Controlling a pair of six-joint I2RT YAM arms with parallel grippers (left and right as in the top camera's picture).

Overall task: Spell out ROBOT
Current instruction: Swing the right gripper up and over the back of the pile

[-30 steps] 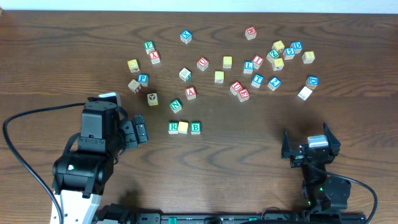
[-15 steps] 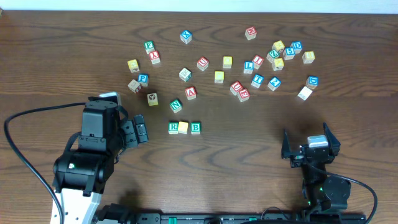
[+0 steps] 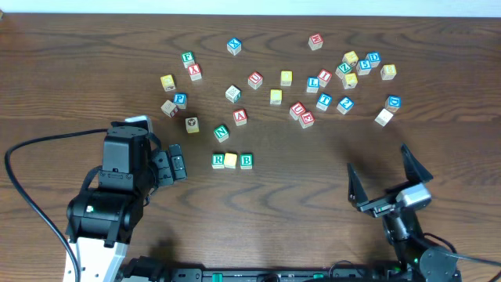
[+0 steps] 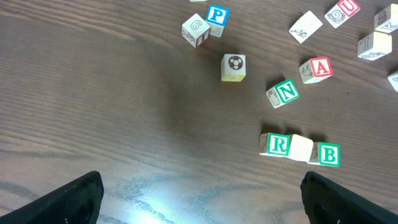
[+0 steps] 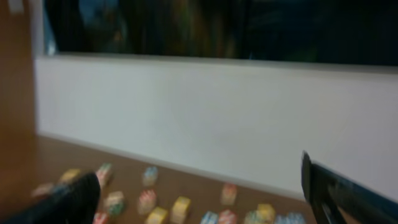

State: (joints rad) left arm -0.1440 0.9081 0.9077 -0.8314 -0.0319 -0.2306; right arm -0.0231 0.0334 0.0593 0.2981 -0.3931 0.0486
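I am watching the bench [image 3: 297, 196] from overhead. At its near left corner the left arm is taking up most of the room, and a black cable [image 3: 19, 184] is looping out towards the left edge. The left gripper [image 3: 176, 164] is hanging with its jaws spread wide and nothing between them. In its wrist view only bare wood is lying between the fingertips.

Just to its right the row is sitting about midway between the near and far edges. R [image 3: 218, 161], a yellow cube [image 3: 231, 160] and B [image 3: 246, 161] are touching side by side. N [image 3: 221, 132] is lying tilted just beyond R, with A [image 3: 240, 117] a little beyond that.

Right of B the wood is running bare as far as the right gripper [image 3: 377, 158]. That is giving me open room there and along the near edge between the two arms.

The other cubes are spreading over the far half, thickest towards the far right corner. Among them a second yellow cube [image 3: 275, 96] is sitting apart from its neighbours. T [image 3: 324, 100], blue-lettered, is lying further right, close to other cubes.

Towards the near right corner the right gripper is standing released, fingers splayed, holding nothing. Its wrist view is blurred and is showing a pale wall [image 5: 186, 112] with cubes low in the frame.
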